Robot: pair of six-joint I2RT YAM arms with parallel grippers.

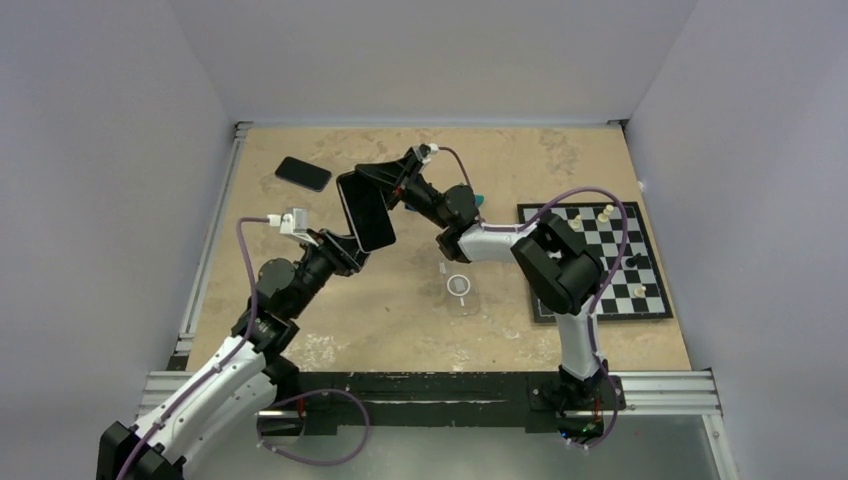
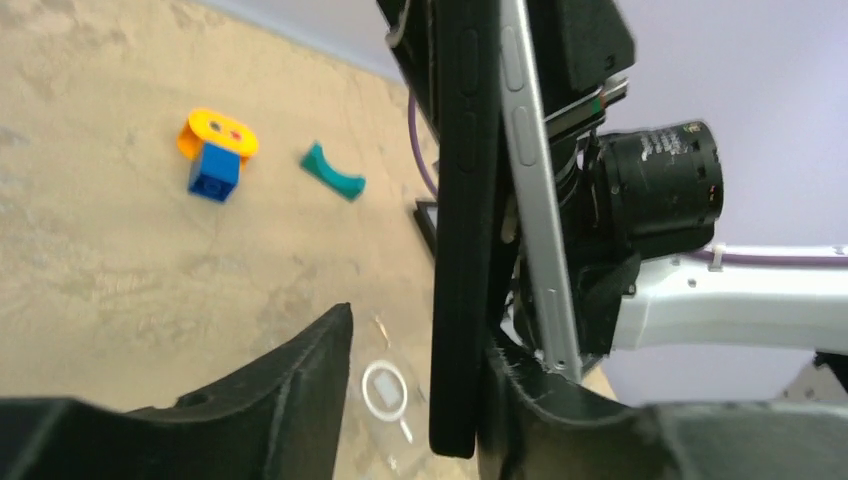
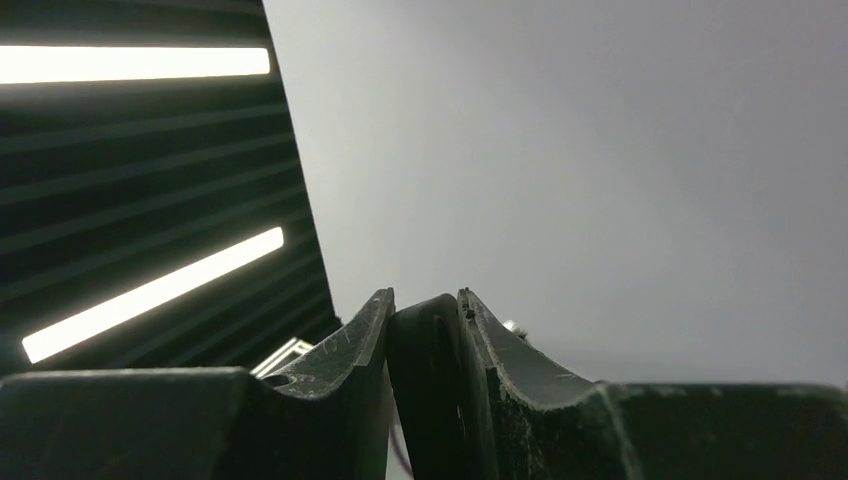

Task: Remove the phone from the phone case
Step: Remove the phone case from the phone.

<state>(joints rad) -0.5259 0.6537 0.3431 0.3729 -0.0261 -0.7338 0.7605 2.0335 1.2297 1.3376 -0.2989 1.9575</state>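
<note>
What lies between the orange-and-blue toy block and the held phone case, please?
A teal curved piece, lying on the table between toy block and phone case; the left wrist view shows it.

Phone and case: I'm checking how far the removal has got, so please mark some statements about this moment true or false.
1. The phone and case are raised off the table. True.
2. The phone sits fully flush in the case. False: in the left wrist view, its silver edge angles away from the black case.
3. The right gripper is open. False: its fingers are closed on a thin dark edge, apparently the case's.
4. A chessboard lies on the right side of the table. True.
5. The orange and blue toy stands on the chessboard. False: it stands on the bare table, near a teal piece.
</note>
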